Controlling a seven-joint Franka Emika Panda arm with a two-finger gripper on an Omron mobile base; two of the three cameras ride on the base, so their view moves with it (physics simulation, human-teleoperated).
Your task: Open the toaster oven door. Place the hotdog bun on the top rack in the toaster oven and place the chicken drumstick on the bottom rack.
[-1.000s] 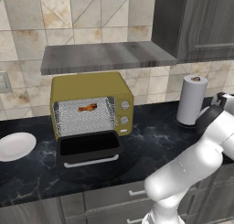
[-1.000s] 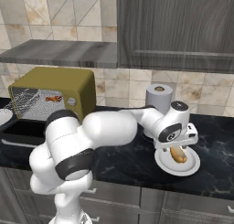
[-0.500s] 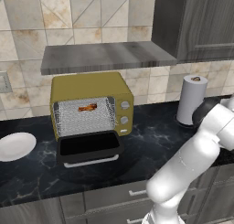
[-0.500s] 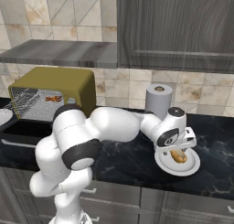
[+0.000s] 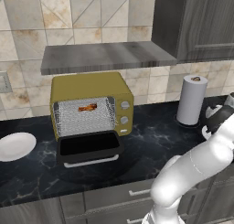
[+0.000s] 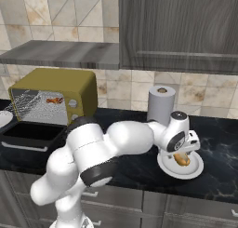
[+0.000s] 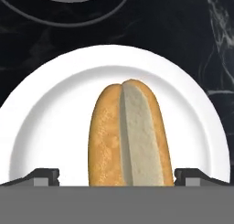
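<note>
A: Right, the toaster oven (image 5: 91,106) sits on the counter with its door (image 5: 89,146) dropped flat out front, so the opening is done.

B: And there's something orange-brown on a rack inside, the chicken drumstick (image 5: 87,108). It looks high in the cavity, but I can't say which rack it's resting on.

A: Fair. Now the bun. The arm has swung out to the far right, and the gripper (image 6: 185,153) hangs directly over the white plate (image 6: 196,170) beside the paper towel roll (image 6: 161,104).

B: From the hand camera, the hotdog bun (image 7: 130,136) lies lengthwise in the middle of the plate, split side up, running straight between the two fingertips (image 7: 43,176).

A: Jaws are spread wide, one tip either side of the bun, nothing gripped yet.

B: So I'd call this the reach for the bun. It's lined up well, with the fingers straddling the narrow width.

A: Next it needs to sink until the tips are level with the bun's sides, then squeeze gently, since soft bread could crush or slip.

B: Then a long carry across the counter to the oven's top rack, clearing the open door on the way in.
</note>
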